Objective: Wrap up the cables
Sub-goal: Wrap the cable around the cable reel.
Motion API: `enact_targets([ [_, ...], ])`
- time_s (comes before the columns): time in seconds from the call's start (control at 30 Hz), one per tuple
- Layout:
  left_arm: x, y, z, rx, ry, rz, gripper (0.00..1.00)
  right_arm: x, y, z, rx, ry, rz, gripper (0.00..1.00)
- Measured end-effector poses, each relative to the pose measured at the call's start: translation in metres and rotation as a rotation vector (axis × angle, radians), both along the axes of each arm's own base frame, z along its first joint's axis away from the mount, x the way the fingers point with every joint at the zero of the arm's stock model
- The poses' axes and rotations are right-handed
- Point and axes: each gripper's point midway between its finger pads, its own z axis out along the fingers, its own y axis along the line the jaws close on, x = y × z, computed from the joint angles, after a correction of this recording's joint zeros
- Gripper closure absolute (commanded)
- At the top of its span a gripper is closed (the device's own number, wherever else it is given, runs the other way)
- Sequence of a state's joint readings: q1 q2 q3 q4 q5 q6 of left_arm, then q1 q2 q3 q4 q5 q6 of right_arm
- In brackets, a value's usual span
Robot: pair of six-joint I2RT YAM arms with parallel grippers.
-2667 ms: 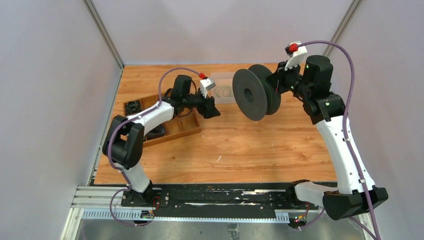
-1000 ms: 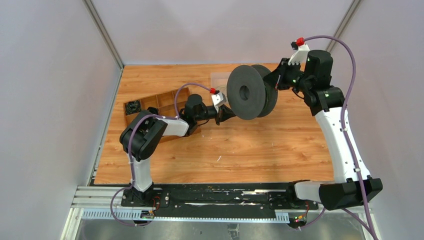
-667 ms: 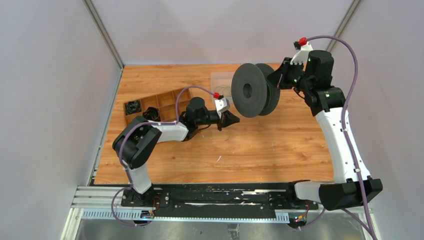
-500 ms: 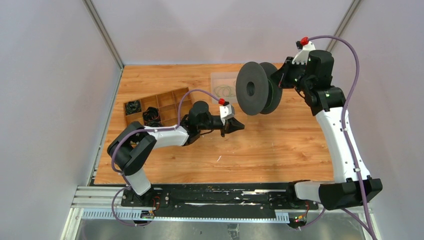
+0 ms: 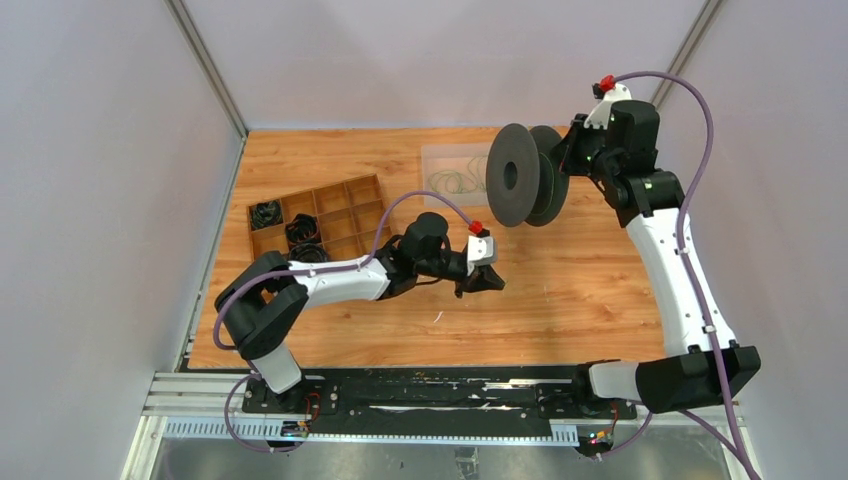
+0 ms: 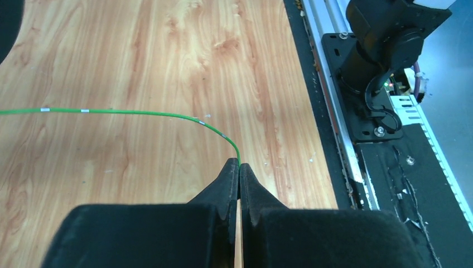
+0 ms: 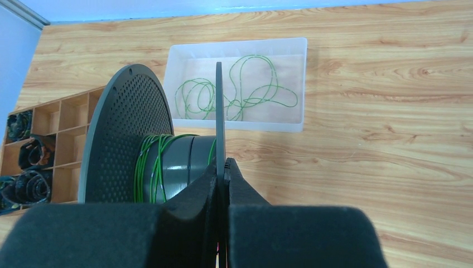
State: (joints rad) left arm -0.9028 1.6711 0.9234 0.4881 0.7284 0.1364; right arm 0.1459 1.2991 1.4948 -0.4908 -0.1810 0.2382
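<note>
Top view: my left gripper [image 5: 490,282] sits low over mid-table, tips together. My right gripper [image 5: 568,152] clamps the black spool [image 5: 512,188] at the far right, just beside the clear tray [image 5: 428,150].
Left wrist: the tips pinch one green cable [image 6: 139,113], which arcs away leftward over the wooden table [image 6: 167,50].
Right wrist: jaws are closed on the spool's near flange. Green turns [image 7: 149,167] sit on the hub, and more cables [image 7: 240,95] lie looped inside the tray.

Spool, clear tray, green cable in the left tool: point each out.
spool [image 7: 125,139], right wrist view, perforated flange face.
clear tray [image 7: 268,125], right wrist view, near wall.
green cable [image 6: 128,112], left wrist view, mid-span.
</note>
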Motion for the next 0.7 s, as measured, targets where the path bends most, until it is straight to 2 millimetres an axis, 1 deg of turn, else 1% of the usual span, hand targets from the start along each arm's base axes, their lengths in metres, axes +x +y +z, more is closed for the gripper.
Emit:
enact_targets([
  [0.07, -0.005, -0.003, 0.000, 0.023, -0.003, -0.020, 1.00, 0.001, -0.002, -0.003, -0.009, 0.003, -0.007, 0.99],
  [0.13, -0.006, -0.006, 0.005, 0.032, -0.011, -0.032, 1.00, 0.002, -0.003, -0.007, -0.018, 0.006, -0.011, 0.99],
  [0.27, -0.006, -0.014, 0.024, 0.035, -0.021, -0.052, 1.00, 0.005, -0.007, -0.018, -0.042, 0.014, -0.021, 0.99],
  [0.4, -0.010, -0.019, 0.036, 0.040, -0.029, -0.075, 1.00, 0.006, -0.010, -0.032, -0.066, 0.030, -0.030, 0.99],
  [0.47, -0.015, -0.021, 0.038, 0.050, -0.026, -0.091, 1.00, 0.006, -0.011, -0.037, -0.074, 0.037, -0.031, 0.99],
  [0.57, -0.021, -0.021, 0.035, 0.067, -0.018, -0.110, 1.00, 0.007, -0.012, -0.042, -0.083, 0.038, -0.033, 0.99],
  [0.63, -0.023, -0.019, 0.032, 0.088, -0.009, -0.115, 1.00, 0.008, -0.013, -0.047, -0.095, 0.038, -0.035, 0.99],
  [0.7, -0.023, -0.018, 0.033, 0.105, -0.002, -0.118, 1.00, 0.009, -0.013, -0.052, -0.109, 0.040, -0.032, 0.99],
])
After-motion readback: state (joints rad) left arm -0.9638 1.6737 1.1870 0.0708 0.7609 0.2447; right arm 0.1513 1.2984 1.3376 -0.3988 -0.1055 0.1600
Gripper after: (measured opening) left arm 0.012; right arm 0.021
